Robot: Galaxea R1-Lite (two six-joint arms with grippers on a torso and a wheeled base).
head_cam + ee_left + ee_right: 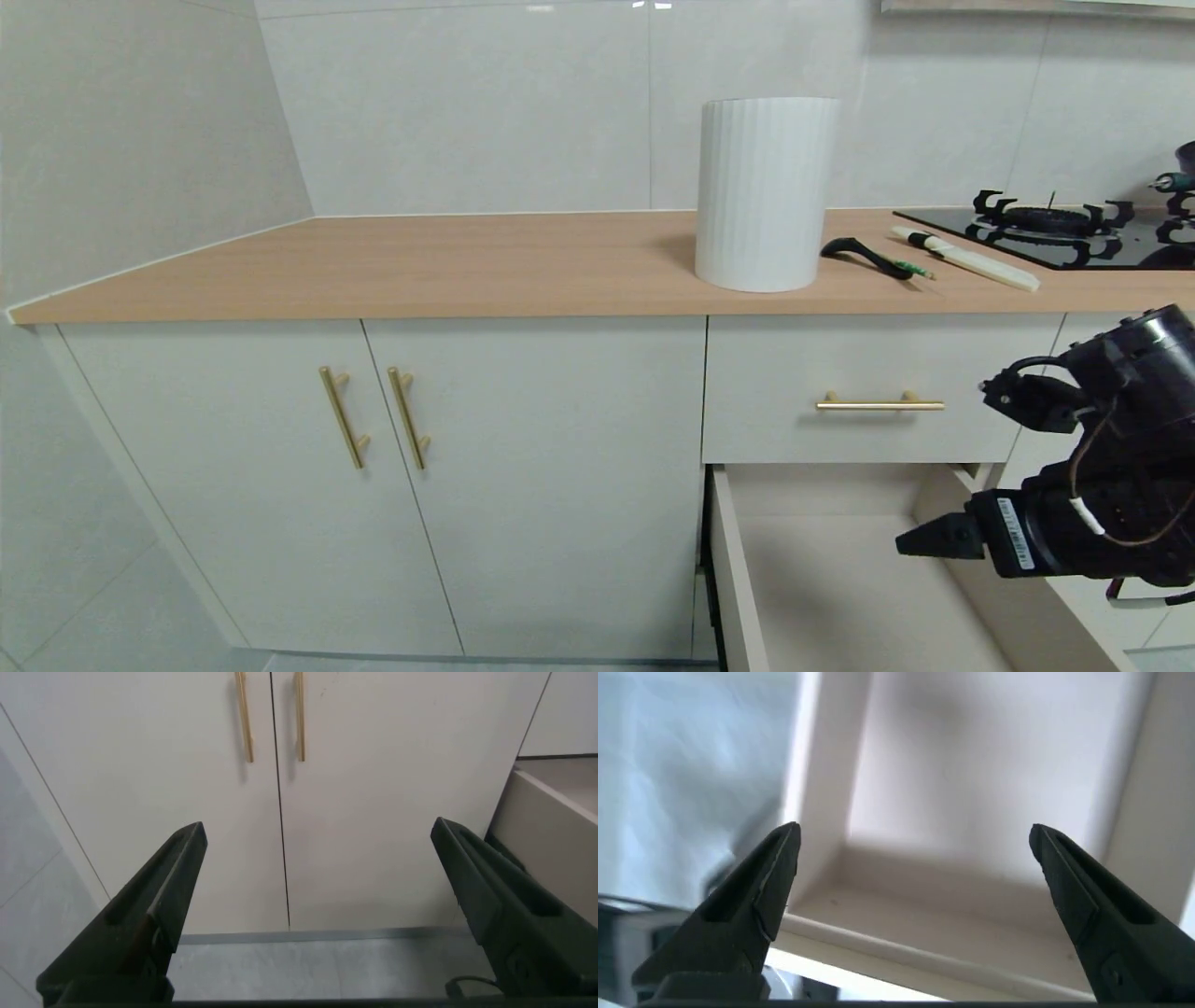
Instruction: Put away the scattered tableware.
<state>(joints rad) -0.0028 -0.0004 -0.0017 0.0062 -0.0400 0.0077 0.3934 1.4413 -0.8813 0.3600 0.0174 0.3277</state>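
Looking at the tableware first: 2 pieces lie on the worktop [467, 266], a black-handled utensil [864, 254] and, just beside it toward the hob [1046, 229], a long cream-coloured utensil [966, 259]. Neither is in the drawer yet, so I'd call the putting-away not begun. The black handle sits close against the foot of the tall white ribbed canister [766, 191].

Below them, the upper drawer is closed behind its gold handle [879, 404], and the lower drawer [733, 560] is pulled out and bare inside.

Your right end effector [913, 835] hangs low over that lower drawer, spread wide with nothing between its fingers. Your left end effector [316, 835] is just as wide and just as empty, down low facing the double cabinet doors [373, 467].

Now the hazards. To reach the utensils, your right arm has to climb past the gold handle and the worktop's front edge, and a straight lift could clip either one. Both pieces are thin and lie flat, so a shallow pinch may skid them along the wood, the cream one toward the hob. Come in wide on the black handle and you risk nudging the canister. Watch the drawer wall too; a bump there could push it shut.
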